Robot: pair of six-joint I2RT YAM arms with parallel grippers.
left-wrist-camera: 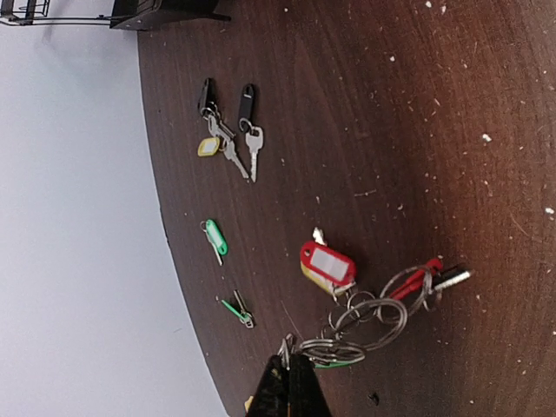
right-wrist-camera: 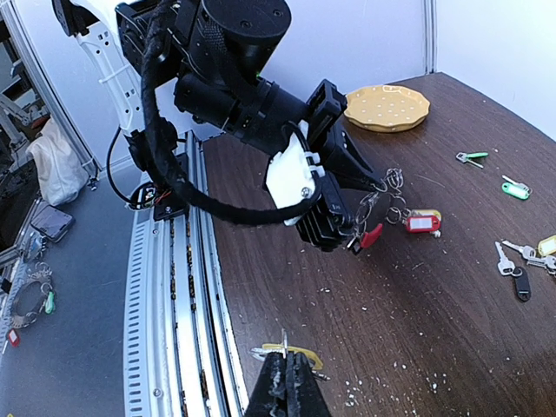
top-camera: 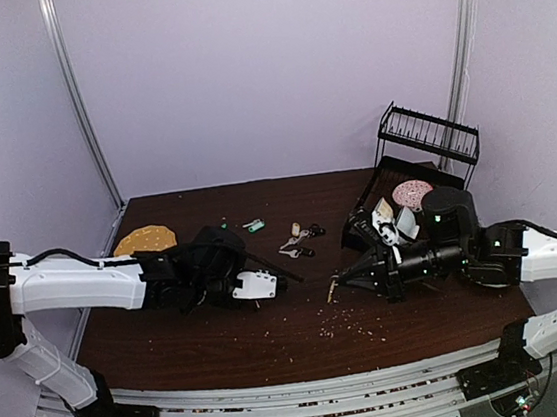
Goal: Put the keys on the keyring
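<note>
Since your left gripper point(left-wrist-camera: 291, 387) is pinched shut on the keyring point(left-wrist-camera: 373, 317) and the right gripper point(right-wrist-camera: 285, 382), over at its 3 o'clock, is clamped on what looks like a yellow-tagged key point(right-wrist-camera: 300, 354), you're at the threading step imo. Next up, you'll want the key's hole lined up with the ring's open end. The other keys point(top-camera: 300, 238) sit at 12 o'clock.
</note>
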